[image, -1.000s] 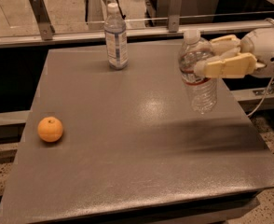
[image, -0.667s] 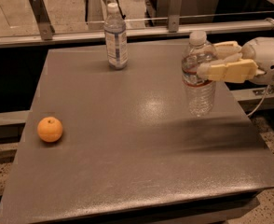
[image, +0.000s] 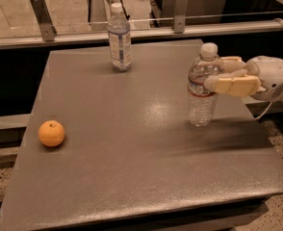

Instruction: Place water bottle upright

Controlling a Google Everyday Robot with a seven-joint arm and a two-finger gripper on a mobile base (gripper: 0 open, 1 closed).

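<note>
One water bottle [image: 199, 105] is held upright just above the table [image: 132, 158], its labelled middle clasped in the hand [image: 213, 73].

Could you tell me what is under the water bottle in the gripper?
Only the table is under the water bottle; its base is still just above it. The gripper, closed on its right side, does not hide that part.

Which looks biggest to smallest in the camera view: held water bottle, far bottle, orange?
1. water bottle, in the gripper at right.
2. far bottle: looks smaller, but farther away, so unsure.
3. orange, clearly smallest.
</note>
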